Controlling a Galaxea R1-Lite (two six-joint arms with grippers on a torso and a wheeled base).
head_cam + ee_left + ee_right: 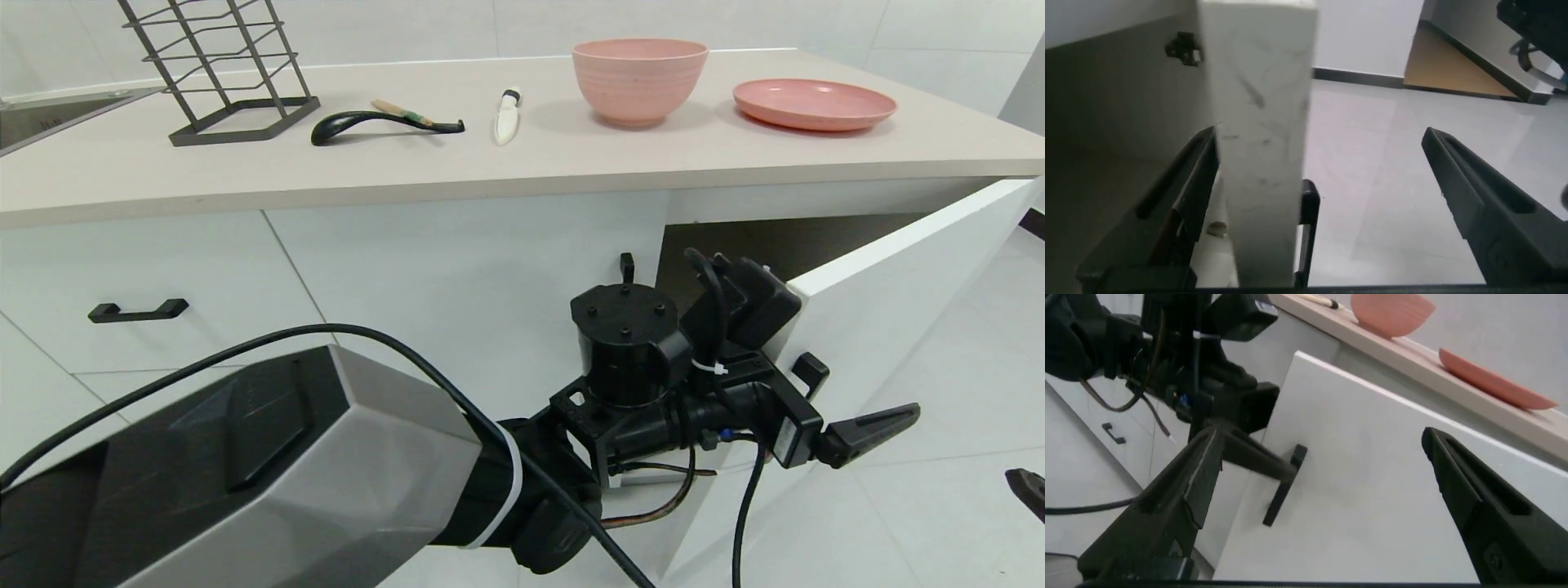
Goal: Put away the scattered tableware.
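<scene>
Left gripper [1319,135], released, straddled the door [1261,98] edge; right gripper [1319,437] released. Bowl [639,77], at plate's [812,104] nine o'clock, judged rigid, slick; take rim.

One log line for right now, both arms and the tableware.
left gripper: jaws open, straddling open cabinet door edge | right gripper: jaws open, clear of door | bowl, plate, ladle, knife: on counter

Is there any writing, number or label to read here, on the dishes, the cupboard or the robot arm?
No text can be read anywhere.
One pale sticker on the body of the left gripper: too small to read.
The pink bowl, pink plate, black ladle and cabinet door: no print visible.
</scene>
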